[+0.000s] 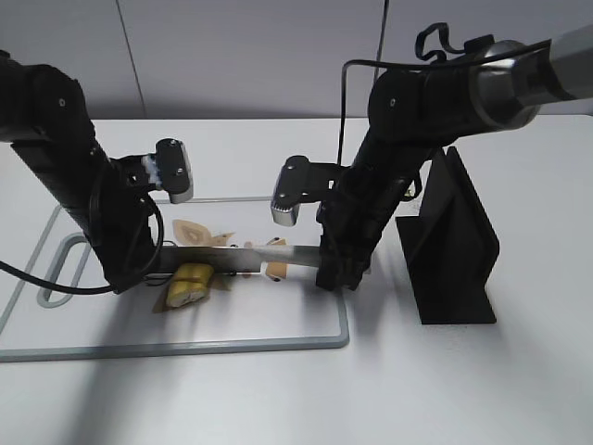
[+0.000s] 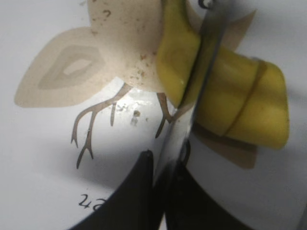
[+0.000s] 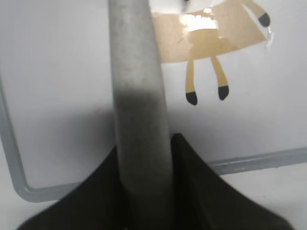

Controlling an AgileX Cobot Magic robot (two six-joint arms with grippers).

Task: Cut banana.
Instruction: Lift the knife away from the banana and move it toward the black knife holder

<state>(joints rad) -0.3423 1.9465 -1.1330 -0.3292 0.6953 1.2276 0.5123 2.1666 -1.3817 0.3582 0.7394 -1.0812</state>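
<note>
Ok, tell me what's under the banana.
The banana lies on the white cutting board, over its printed animal drawing. The knife blade crosses it; the board directly beneath is hidden.

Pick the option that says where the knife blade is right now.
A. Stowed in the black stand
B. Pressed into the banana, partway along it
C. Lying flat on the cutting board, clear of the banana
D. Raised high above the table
B. In the left wrist view the knife blade sits in a cut across the banana, with yellow pieces on both sides of it, while the right gripper grips the knife handle.
</note>
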